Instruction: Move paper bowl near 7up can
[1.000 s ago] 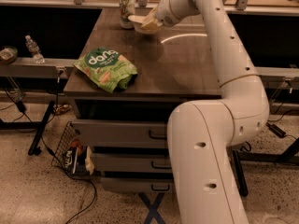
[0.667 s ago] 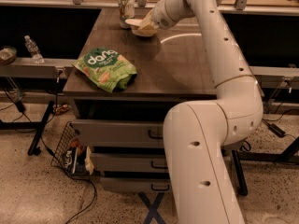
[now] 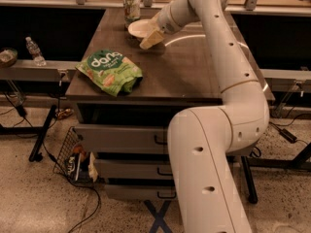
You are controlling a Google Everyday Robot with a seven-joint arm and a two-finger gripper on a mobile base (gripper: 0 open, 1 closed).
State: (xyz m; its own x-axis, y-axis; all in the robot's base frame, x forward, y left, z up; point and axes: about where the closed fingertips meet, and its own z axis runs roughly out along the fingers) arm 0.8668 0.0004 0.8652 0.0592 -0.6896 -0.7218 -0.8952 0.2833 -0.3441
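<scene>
Sitting just beside the 7up can (image 3: 131, 6) on the worktop (image 3: 194, 67), the paper bowl (image 3: 140, 27) seemingly touches the claw (image 3: 151, 38), whose grip I cannot tell; any release should be gentle.

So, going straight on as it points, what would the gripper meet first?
Likely the paper bowl, since the gripper beside the bowl slants down toward it; depth is unclear.

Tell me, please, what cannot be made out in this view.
All in the camera view:
- Bowl: near-right rim hidden by the claw, which sits at that edge; contact unclear.
- Can: label too small to read.
- Table: part of its far side hidden behind the arm.
</scene>
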